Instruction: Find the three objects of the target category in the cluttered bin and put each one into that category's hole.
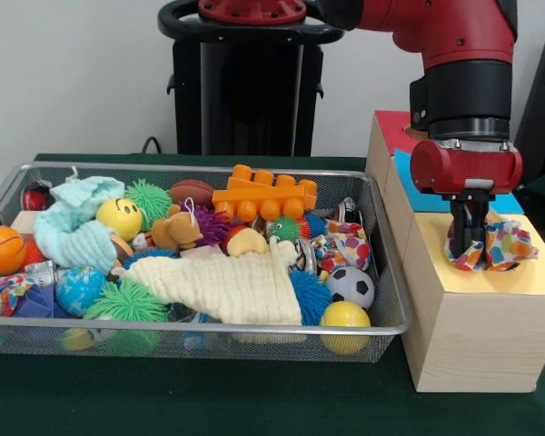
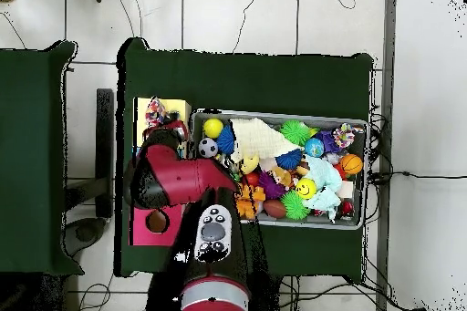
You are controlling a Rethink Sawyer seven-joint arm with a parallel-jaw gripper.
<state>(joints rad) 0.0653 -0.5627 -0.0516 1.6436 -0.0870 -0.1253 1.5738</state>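
Observation:
The wire-mesh bin (image 1: 209,329) is full of toys; it also shows in the overhead view (image 2: 274,114). My gripper (image 1: 470,252) stands over the yellow-topped box (image 1: 527,282), to the right of the bin. It is shut on a polka-dot cloth (image 1: 507,245) that bunches around the fingers and rests on the box top. The cloth covers the hole. A second polka-dot cloth (image 1: 347,243) lies in the bin's right part. A third (image 1: 0,292) lies at the bin's near left corner. In the overhead view the held cloth (image 2: 155,107) shows on the yellow box (image 2: 143,129).
The blue-topped box (image 1: 418,193) and the red-topped box (image 1: 395,127) stand behind the yellow one. In the bin lie a cream muslin cloth (image 1: 227,286), a mint-green cloth (image 1: 73,227), an orange brick (image 1: 263,195), balls and spiky toys.

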